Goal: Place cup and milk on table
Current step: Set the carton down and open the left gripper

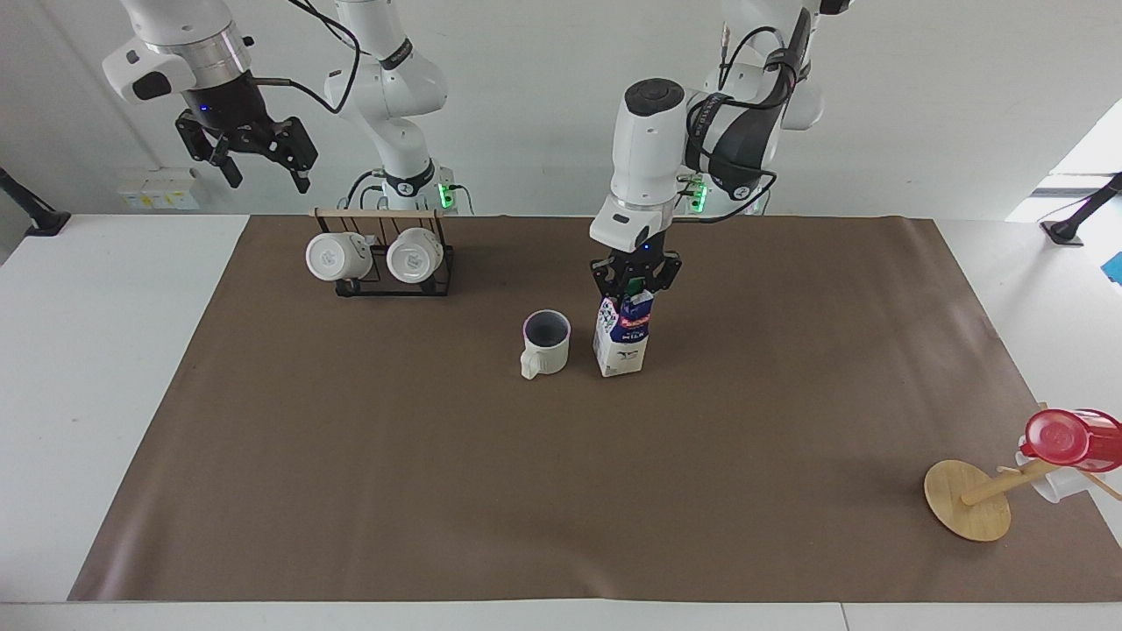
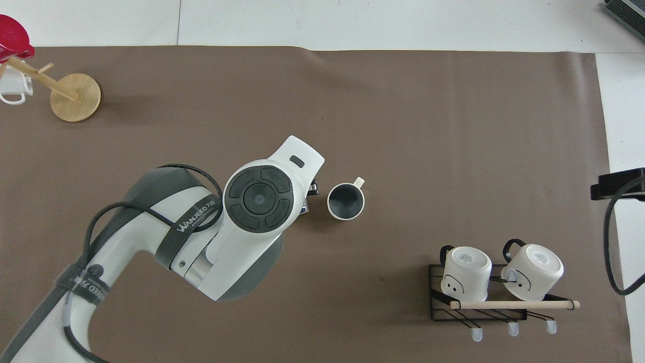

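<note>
The left arm hangs vertical, left gripper pinching the top of the milk, which stands upright on the table beside the cup — overhead, its wrist hides the carton. The right gripper waits raised, fingers spread.

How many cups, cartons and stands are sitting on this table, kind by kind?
Cream-white mug with dark inside: 1
White mugs on black wire rack: 2
Red mug: 1
White mug on wooden stand: 1
Blue-and-white milk carton: 1
Black wire rack: 1
Round-based wooden stand: 1
Total: 8
</note>
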